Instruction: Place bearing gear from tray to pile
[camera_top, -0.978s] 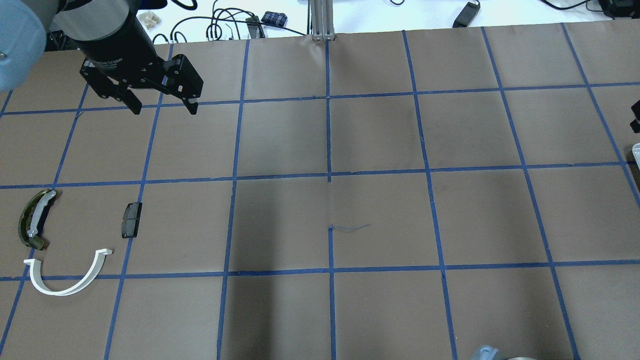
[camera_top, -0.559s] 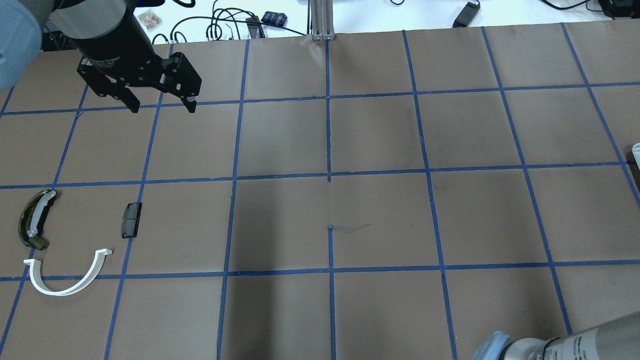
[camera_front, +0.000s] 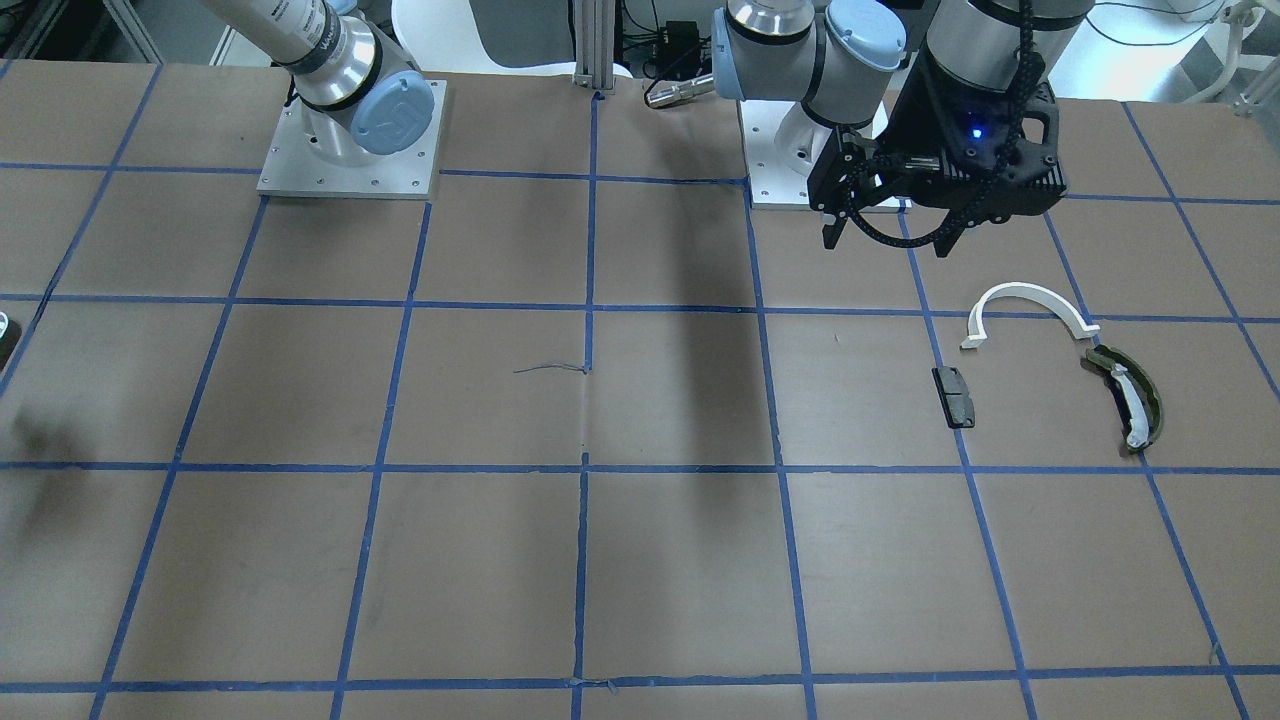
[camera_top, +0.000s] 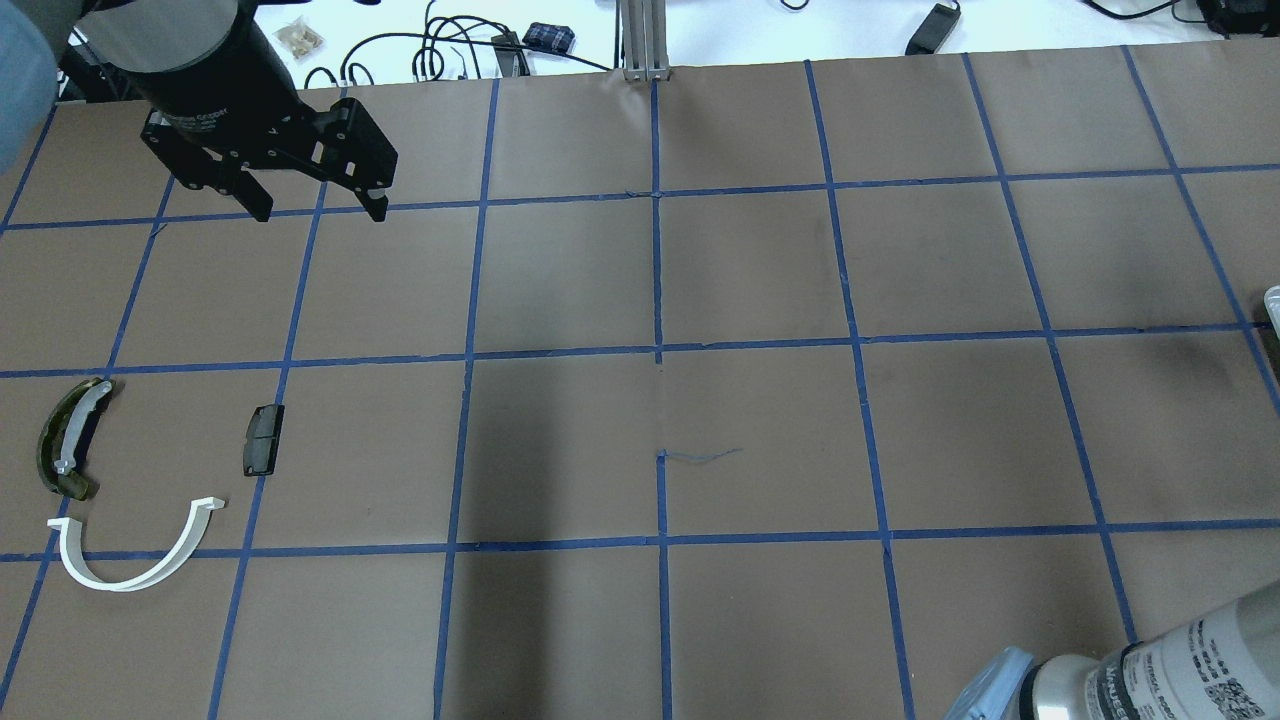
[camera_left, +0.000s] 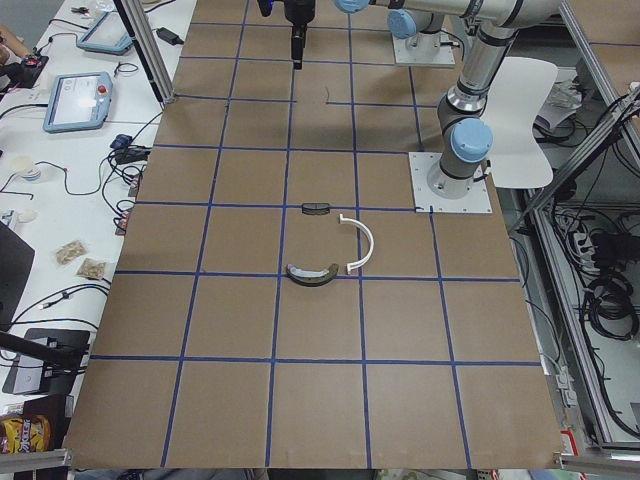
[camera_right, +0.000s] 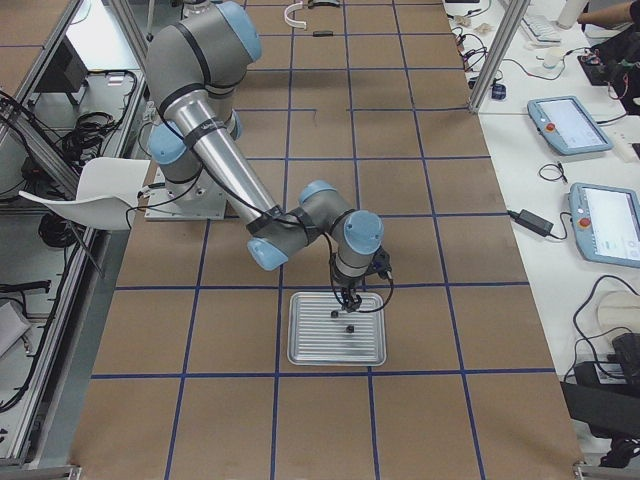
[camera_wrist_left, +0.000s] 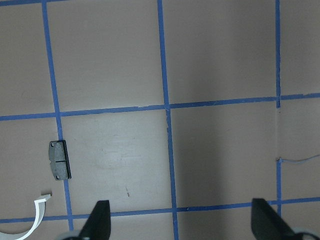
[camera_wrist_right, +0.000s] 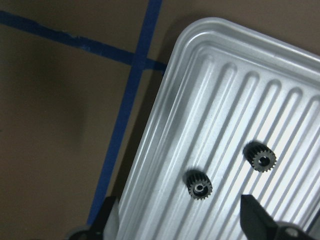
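Two small dark bearing gears (camera_wrist_right: 200, 184) (camera_wrist_right: 260, 159) lie on the ribbed metal tray (camera_wrist_right: 225, 90); the exterior right view shows them (camera_right: 334, 314) on the tray (camera_right: 300, 345) too. My right gripper (camera_wrist_right: 182, 220) is open just above the tray, close to the gears (camera_right: 345, 298). The pile lies far left: a white half-ring arc (camera_top: 135, 560), a dark grey block (camera_top: 263, 440) and an olive-green shoe (camera_top: 68, 438). My left gripper (camera_top: 318, 210) is open and empty, raised beyond the pile; its wrist view shows the block (camera_wrist_left: 60, 160).
The table is brown paper with a blue tape grid. Only the tray's edge (camera_top: 1272, 300) shows at the overhead view's right border. Cables and devices lie on the white bench past the far edge (camera_top: 470, 45). My right forearm (camera_top: 1150, 670) crosses the near right corner.
My left gripper has barely moved, staying open. My right forearm has swung into the overhead view's bottom right corner, and the dark gripper part at the right border has left it.
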